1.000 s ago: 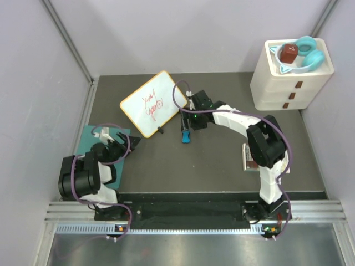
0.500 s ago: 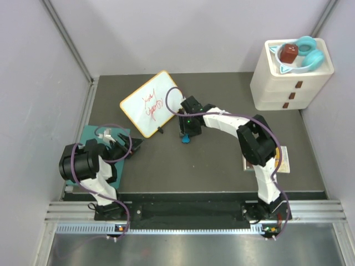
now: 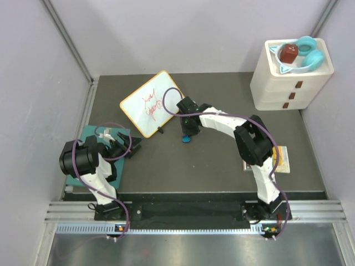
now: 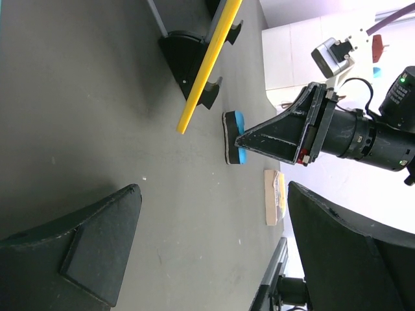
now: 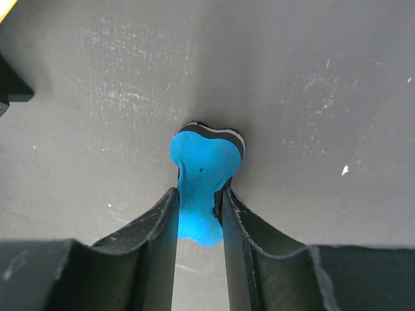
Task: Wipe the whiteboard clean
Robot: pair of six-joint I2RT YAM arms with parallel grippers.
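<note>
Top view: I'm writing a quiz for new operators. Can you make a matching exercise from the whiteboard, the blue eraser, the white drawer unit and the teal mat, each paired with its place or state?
Things
1. whiteboard
2. eraser
3. drawer unit
4. mat

Place or state
A. far right corner
B. between the jaws of the right arm
C. lying flat beneath the left arm
D. propped up, red writing on it

Pairs: 1-D, 2-B, 3-A, 4-C
</note>
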